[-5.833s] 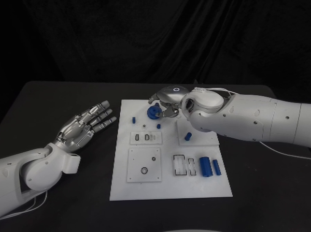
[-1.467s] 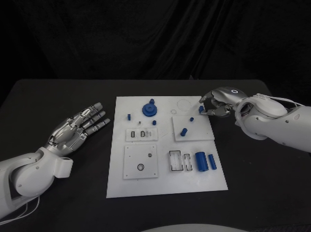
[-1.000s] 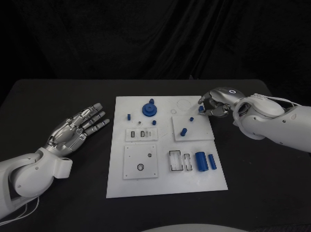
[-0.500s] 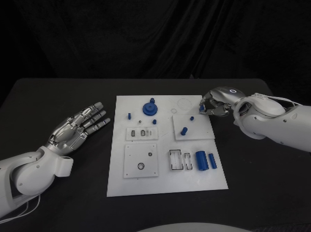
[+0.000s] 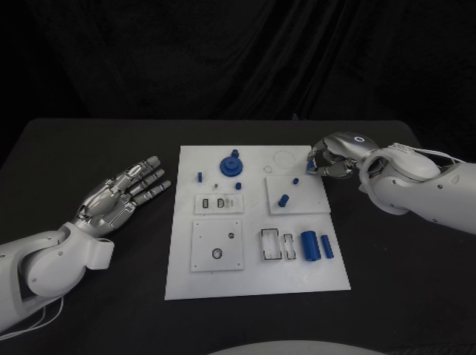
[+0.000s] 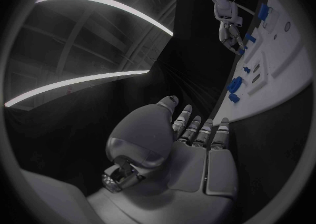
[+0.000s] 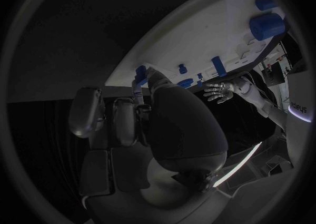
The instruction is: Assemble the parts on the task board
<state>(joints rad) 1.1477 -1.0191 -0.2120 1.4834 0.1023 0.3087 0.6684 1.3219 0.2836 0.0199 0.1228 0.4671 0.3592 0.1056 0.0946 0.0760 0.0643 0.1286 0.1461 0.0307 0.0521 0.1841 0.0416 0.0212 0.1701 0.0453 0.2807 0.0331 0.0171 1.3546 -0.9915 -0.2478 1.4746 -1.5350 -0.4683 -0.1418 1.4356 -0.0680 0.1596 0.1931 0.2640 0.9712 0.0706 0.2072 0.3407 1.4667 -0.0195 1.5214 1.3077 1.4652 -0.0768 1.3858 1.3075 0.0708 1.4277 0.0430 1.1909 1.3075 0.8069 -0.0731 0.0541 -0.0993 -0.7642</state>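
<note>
The white task board (image 5: 257, 281) lies in the middle of the black table. My right hand (image 5: 325, 159) hovers over its far right corner, fingers curled in, pinching a small blue part (image 7: 140, 72) at the fingertips. Just below the hand a small blue peg (image 5: 298, 180) stands on a raised square plate (image 5: 307, 203). A blue round part (image 5: 232, 167) stands at the far middle of the board. My left hand (image 5: 126, 194) is held open above the table left of the board, holding nothing; the left wrist view shows its fingers (image 6: 197, 132) spread toward the board (image 6: 283, 50).
A short blue cylinder (image 5: 284, 200) lies on the raised plate. Two blue cylinders (image 5: 317, 245) lie at the board's right side next to black-rimmed slots (image 5: 278, 245). Small blue pieces (image 5: 199, 177) sit near the board's left edge. Bare table surrounds the board.
My right hand has left the blue round part and moved to the board's far right corner, where it has edged slightly with its fingers curling tighter. The left hand has stayed still.
</note>
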